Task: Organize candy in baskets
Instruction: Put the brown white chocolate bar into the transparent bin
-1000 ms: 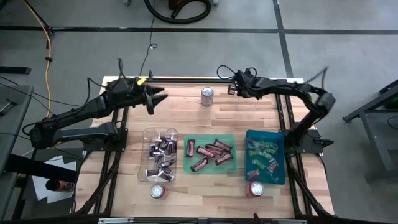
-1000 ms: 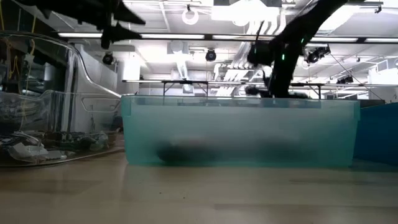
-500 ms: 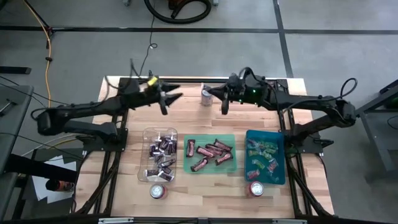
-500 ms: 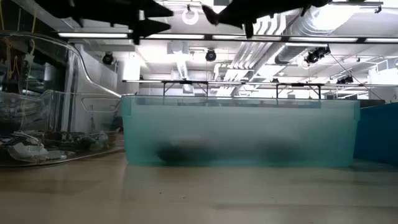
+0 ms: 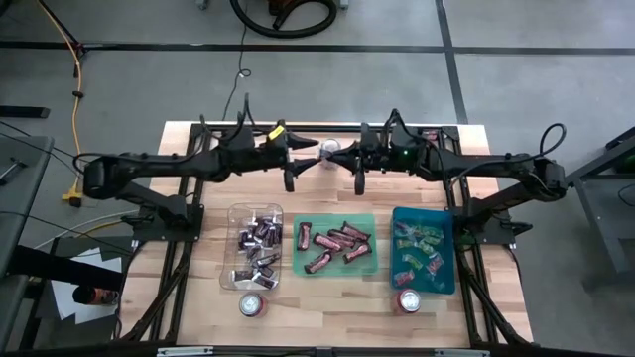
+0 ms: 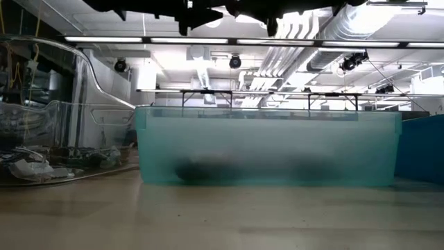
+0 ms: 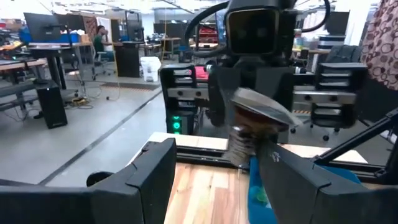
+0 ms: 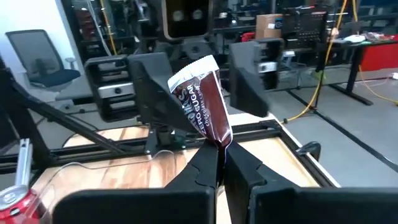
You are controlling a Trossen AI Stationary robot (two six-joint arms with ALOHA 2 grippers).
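Grippers facing each other above table's 12 o'clock edge.
Right gripper [image 8: 219, 163] clamped on maroon-brown candy [image 8: 202, 102], wrapper upright above fingertips. Left gripper [image 5: 298, 164] spread wide, empty, pointing at 3 o'clock. Remaining candy sorted in clear basket [image 5: 231, 248], green basket [image 5: 368, 220], teal-blue basket [image 5: 446, 248], in a row toward 6 o'clock.
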